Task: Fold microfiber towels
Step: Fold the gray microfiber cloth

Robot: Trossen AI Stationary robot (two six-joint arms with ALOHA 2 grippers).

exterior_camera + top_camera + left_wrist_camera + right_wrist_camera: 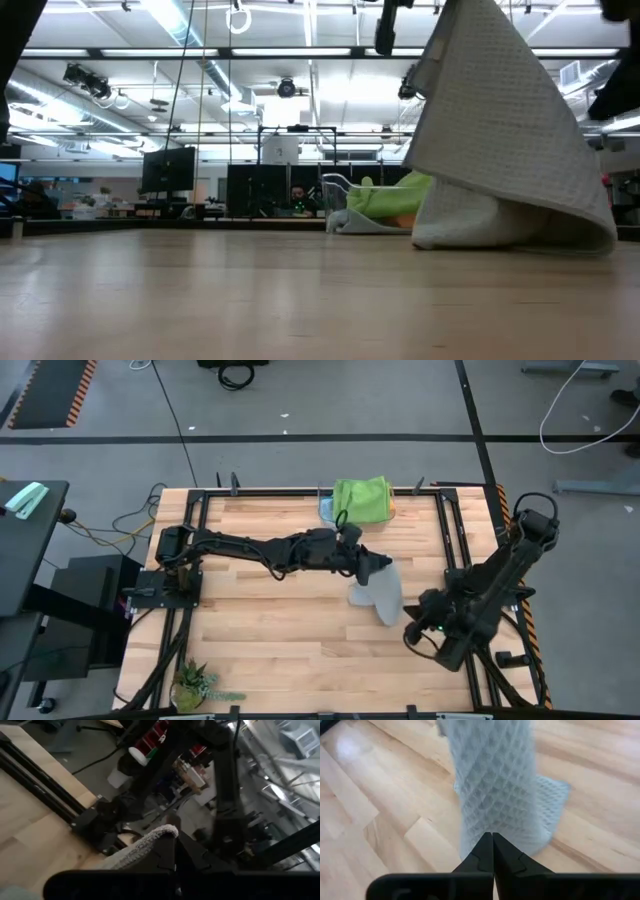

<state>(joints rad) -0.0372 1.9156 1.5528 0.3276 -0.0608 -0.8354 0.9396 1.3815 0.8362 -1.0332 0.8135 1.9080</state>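
Hanging grey towel [380, 596] shows waffle weave, bottom crumpled.

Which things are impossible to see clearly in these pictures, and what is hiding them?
- High view: the left gripper covers the raised corner of the grey towel.
- High view: the green towel covers most of the stack; only blue and orange edges show.
- Low view: the grey towel fills the right side; the left gripper is out of view above, and the right gripper is cut off by the right edge.
- Right wrist view: the shut right gripper points at the grey towel; whether it pinches cloth is unclear.
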